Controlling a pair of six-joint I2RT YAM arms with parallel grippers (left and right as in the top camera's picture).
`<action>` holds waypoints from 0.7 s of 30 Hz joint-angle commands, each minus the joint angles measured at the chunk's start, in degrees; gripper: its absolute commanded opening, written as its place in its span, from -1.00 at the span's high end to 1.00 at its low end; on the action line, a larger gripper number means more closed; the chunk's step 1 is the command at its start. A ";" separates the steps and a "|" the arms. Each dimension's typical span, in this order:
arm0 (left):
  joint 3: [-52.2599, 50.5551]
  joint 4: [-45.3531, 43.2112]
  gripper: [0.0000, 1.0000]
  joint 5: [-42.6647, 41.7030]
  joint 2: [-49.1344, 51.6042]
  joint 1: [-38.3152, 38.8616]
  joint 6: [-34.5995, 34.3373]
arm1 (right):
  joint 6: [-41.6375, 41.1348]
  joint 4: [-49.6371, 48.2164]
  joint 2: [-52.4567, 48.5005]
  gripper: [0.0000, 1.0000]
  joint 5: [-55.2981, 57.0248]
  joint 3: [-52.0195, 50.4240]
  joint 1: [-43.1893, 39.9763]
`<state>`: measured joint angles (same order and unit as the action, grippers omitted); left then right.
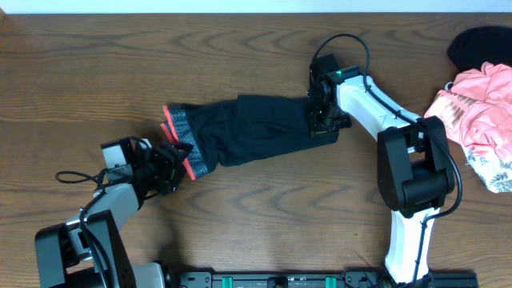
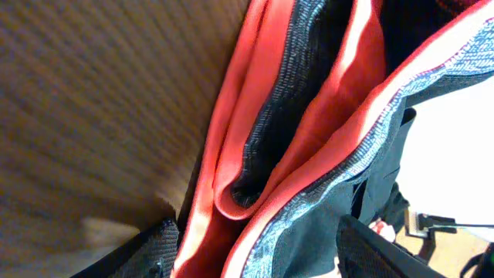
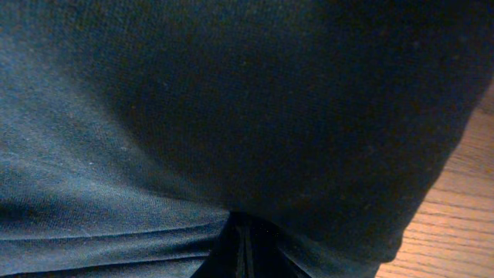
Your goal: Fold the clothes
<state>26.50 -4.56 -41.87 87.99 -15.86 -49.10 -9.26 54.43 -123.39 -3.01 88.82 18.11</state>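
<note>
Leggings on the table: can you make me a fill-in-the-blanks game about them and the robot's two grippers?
1. The leggings are mostly ____ in colour.
2. Their speckled waistband has a coral-____ edge.
3. The right gripper is ____ on the leggings.
4. The left gripper has its fingers at the ____ end of the leggings.
Missing words: black; red; shut; waistband.

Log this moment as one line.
leggings: bunched lengthwise on table | left gripper: open around waistband | right gripper: shut on opposite end
</note>
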 commanded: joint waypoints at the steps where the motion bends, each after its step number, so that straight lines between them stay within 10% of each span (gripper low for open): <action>1: -7.74 6.25 -0.38 14.75 6.19 -1.33 0.22 | -0.98 0.26 -1.44 0.98 1.07 -0.55 -0.90; 12: -7.21 23.10 -0.43 1.46 3.78 -1.05 0.57 | -1.01 0.02 -1.44 0.98 1.05 -0.55 -0.90; 21: -7.32 8.26 -0.58 3.15 3.78 -1.05 1.29 | -1.01 0.02 -1.44 0.97 1.05 -0.55 -0.85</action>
<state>21.69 7.62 -59.29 87.88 -17.30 -51.46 -9.63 54.41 -123.39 -3.03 88.82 18.11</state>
